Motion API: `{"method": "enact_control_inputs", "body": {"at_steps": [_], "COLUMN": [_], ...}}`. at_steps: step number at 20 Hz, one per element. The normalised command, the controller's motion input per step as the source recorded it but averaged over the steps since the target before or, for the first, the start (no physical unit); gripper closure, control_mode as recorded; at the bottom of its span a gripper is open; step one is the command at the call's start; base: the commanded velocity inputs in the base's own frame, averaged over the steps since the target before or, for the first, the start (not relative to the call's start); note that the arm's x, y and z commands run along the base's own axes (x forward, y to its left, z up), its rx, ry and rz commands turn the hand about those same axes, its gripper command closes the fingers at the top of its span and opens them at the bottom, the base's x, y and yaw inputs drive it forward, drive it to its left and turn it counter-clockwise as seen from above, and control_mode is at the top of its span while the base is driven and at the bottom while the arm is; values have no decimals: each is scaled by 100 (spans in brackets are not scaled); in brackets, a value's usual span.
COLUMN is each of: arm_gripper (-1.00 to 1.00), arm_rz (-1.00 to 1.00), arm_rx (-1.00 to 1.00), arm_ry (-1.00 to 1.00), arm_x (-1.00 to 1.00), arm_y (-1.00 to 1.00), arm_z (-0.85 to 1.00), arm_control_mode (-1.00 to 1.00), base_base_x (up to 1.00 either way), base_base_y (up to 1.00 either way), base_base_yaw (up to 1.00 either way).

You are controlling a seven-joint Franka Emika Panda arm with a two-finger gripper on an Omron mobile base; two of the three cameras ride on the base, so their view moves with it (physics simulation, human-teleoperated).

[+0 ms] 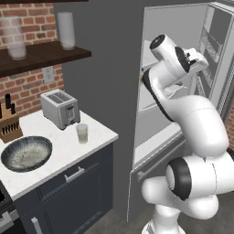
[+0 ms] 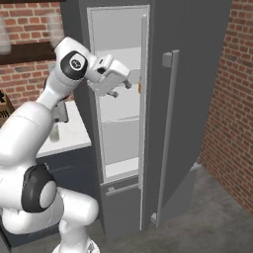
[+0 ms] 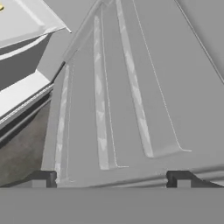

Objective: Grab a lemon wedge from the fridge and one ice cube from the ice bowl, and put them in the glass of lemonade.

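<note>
A speck of yellow, likely the lemon wedge [image 3: 1, 7], sits at the very top left corner of the hand view on a pale fridge shelf; too little of it shows to be certain. The fridge [image 2: 192, 59] stands open, its door swung out with the long grey bar handle [image 2: 168, 133] on it, and the pale shelves [image 2: 118, 111] lie nearly bare inside.

The hand [image 2: 129, 80] is up at the fridge opening, at the level of an upper shelf, its fingers spread wide with nothing between them. In the hand view the two dark fingertips [image 3: 40, 179] stand far apart at the bottom, looking along the ribbed inner side of the fridge door.

Well away from the hand, behind and to the side of the arm, the table [image 1: 98, 132] carries the glass of lemonade [image 1: 82, 133], upright near its front edge. The ice bowl [image 1: 26, 153] lies farther from the hand than the glass. A toaster [image 1: 59, 109] stands just behind the glass, and a knife block [image 1: 9, 124] beyond the bowl. Two tall frosted glasses [image 1: 66, 30] stand on a wall shelf [image 1: 45, 54] above.
</note>
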Motion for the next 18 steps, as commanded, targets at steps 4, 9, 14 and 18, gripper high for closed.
{"method": "enact_control_inputs", "body": {"at_steps": [4, 9, 14, 18], "arm_gripper": [-100, -100, -100, -100], "arm_rz": [-8, -11, -11, -12], "arm_rx": [-2, -3, -2, 0], "arm_ry": [-9, -8, -10, -12], "arm_x": [3, 0, 0, 1], "arm_y": [-64, -78, -89, -100], "arm_z": [-15, -10, -6, -6], "arm_control_mode": [-100, -100, -100, -100], "base_base_x": [0, 0, 0, 0], "base_base_y": [0, 0, 0, 0], "base_base_yaw": [0, 0, 0, 0]}}
